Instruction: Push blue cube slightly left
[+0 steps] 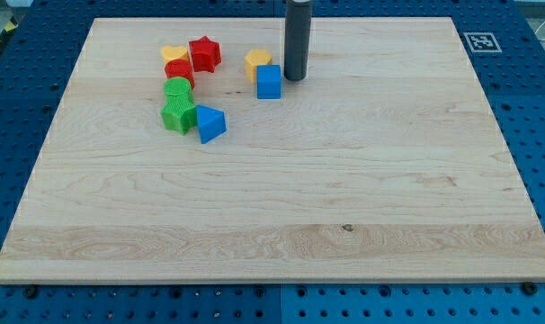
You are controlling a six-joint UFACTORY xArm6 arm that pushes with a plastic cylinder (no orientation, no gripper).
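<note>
The blue cube [269,81] sits on the wooden board [344,180] near the view's top, left of centre. A yellow block [257,62] touches it from behind on its left. My tip [295,77] is the lower end of the dark rod, right beside the cube's right side, touching or almost touching it.
To the view's left lies a cluster: a red star [204,53], a yellow heart-like block [174,55], a red block [179,71], a green cylinder [177,88], a green star-like block [178,114] and a blue triangular block [209,122].
</note>
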